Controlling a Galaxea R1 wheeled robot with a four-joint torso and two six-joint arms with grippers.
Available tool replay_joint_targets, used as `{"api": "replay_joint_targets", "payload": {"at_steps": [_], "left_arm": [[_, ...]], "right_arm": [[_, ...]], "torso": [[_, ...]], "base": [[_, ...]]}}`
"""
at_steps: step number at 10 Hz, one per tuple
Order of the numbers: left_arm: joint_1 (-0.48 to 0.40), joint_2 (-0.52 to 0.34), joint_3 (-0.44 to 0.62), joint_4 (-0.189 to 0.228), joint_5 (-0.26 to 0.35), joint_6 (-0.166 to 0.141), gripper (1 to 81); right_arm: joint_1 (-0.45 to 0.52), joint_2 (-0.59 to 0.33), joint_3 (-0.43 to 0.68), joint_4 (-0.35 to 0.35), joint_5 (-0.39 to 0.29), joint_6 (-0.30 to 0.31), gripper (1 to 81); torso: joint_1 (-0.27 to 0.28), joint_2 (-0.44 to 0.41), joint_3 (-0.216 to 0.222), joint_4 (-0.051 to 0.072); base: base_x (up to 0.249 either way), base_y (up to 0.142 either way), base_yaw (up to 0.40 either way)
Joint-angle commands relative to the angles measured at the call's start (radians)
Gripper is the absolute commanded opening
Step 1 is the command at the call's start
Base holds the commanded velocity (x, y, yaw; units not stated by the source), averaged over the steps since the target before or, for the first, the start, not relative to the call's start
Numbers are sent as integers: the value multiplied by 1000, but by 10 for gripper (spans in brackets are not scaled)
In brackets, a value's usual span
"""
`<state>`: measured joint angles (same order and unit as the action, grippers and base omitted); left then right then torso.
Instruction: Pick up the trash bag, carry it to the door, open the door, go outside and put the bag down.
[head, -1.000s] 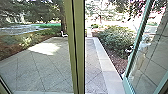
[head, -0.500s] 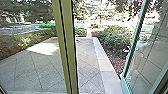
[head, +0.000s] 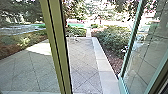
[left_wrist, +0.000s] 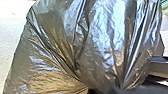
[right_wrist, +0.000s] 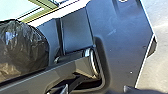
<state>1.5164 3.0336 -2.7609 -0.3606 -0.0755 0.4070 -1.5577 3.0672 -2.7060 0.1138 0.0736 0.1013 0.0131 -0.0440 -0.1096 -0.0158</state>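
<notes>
The trash bag (left_wrist: 100, 37) is right up against the left hand (left_wrist: 102, 90), and that is the hand that matters here. The bag's shiny folds all run in to one small spot at that hand, so I think the hand is closed tight on the neck of the bag. From that pinched spot the bag gets wider and puffs out, so its long way looks to run from the neck out to the fat part. The right hand (right_wrist: 96, 90) is apart from the bag. The robot's own wide dark plate (right_wrist: 120, 37) and its jointed bar (right_wrist: 45, 76) come between them. I cannot tell if the right hand is open or closed. The bag sits beside the plate, close to the robot, and I cannot tell if its bottom is touching the ground. Out in front, the glass door (head: 128, 47) stands open on the robot's right. A green-brown post (head: 61, 47) stands on the other side of the gap. Past the gap is flat paving (head: 85, 67), with a pale stone edge (head: 102, 65) and a bush (head: 112, 37). Since the bag is on the left hand's side, the post is the thing to watch, as a fat bag could rub or catch on it. The bag has to go through the gap and be put down on the paving, and the left hand seems the one to do it.
</notes>
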Motion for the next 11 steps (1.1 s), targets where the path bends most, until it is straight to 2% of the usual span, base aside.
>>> {"api": "replay_joint_targets", "payload": {"at_steps": [1, 6, 7, 8, 11], "left_arm": [[-32, -16, 0, 12, 60, 4, 10], [-31, -18, 0, 12, 60, 4, 10], [-31, -19, 0, 12, 60, 4, 10], [-31, -19, -2, 12, 60, 4, 10], [-31, -18, -2, 12, 60, 6, 10]], "right_arm": [[32, 0, -52, -10, -64, -5, 811], [17, -17, -58, 10, -63, 17, 811], [15, -23, -58, 50, -63, 23, 811], [15, -26, -58, 61, -63, 23, 811], [15, -25, -52, 60, -63, 21, 811]], "torso": [[0, 0, 0, 0], [0, 0, 0, 0], [0, 0, 0, 0], [0, 0, 0, 0], [0, 0, 0, 0]], "base": [[0, -128, 0], [0, -128, 0], [0, -128, 0], [0, -129, 0], [0, -128, 0]]}}
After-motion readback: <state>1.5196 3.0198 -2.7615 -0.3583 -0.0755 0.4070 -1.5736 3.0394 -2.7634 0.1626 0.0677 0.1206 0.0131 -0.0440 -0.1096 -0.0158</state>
